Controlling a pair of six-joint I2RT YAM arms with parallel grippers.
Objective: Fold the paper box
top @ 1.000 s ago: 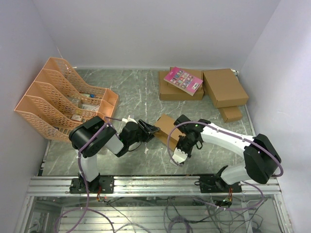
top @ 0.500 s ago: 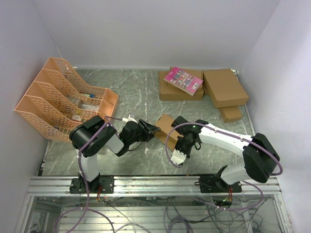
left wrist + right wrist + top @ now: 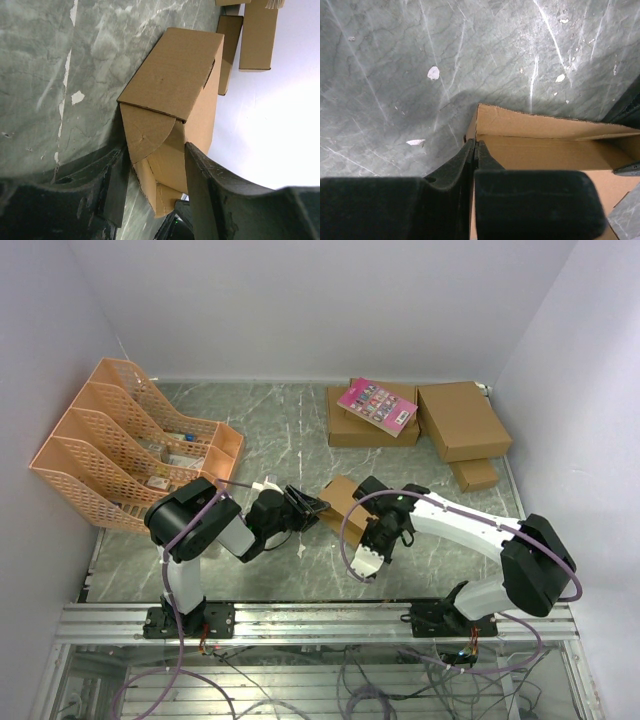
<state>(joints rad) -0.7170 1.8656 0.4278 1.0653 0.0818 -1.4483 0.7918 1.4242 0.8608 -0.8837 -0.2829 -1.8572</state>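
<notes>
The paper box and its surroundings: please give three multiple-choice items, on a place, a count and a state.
1. Where does the pink booklet lie? A) on a larger brown box B) inside the paper box C) on the floor
2. How many brown boxes show from above? A) two B) four C) seven
3. The left gripper is: A) open B) shut C) out of view
Answers: 1 A, it rests on that far box; 2 B, paper box, two larger, one small box; 3 A, its fingers stand apart around the paper box's end.
</notes>
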